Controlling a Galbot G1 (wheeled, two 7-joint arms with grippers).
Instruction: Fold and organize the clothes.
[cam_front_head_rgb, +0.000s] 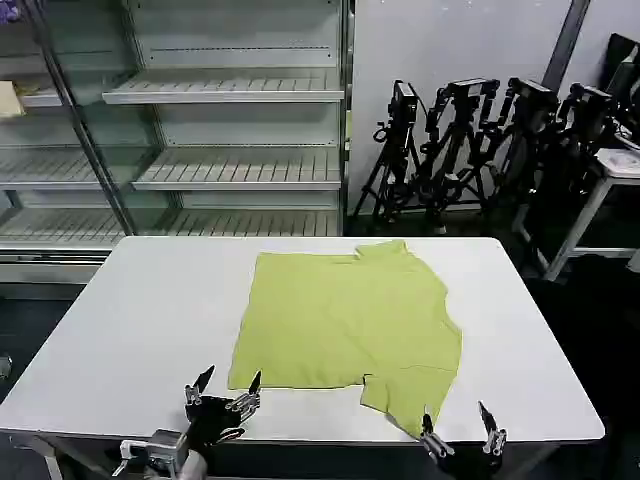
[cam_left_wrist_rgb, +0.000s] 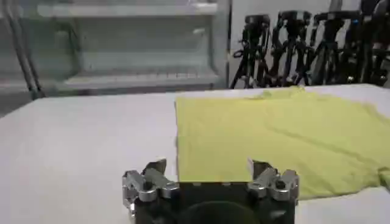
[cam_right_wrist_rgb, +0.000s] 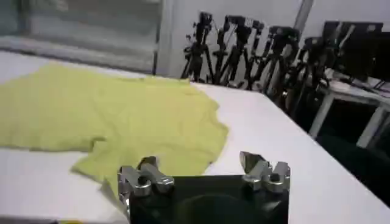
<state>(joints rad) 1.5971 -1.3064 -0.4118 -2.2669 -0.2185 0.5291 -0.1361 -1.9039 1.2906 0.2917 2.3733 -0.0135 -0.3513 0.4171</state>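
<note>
Standing spread with nothing between them, the jaws of both grippers are released and carry no cloth. The left gripper hovers at the near table edge, just off the T-shirt's near left corner. The right gripper hovers at the same edge, beside the sleeve that reaches toward the robot. This spacing brackets the garment's near side, which suits a two-point pick of that side, judged from position alone.

The T-shirt lies flat and unfolded on the white table, plain side up, roughly centred and turned slightly. In the left wrist view the left gripper faces the cloth's near edge; in the right wrist view the right gripper faces the near sleeve. Folding has not begun.

Empty shelving and tripods stand behind the table.
</note>
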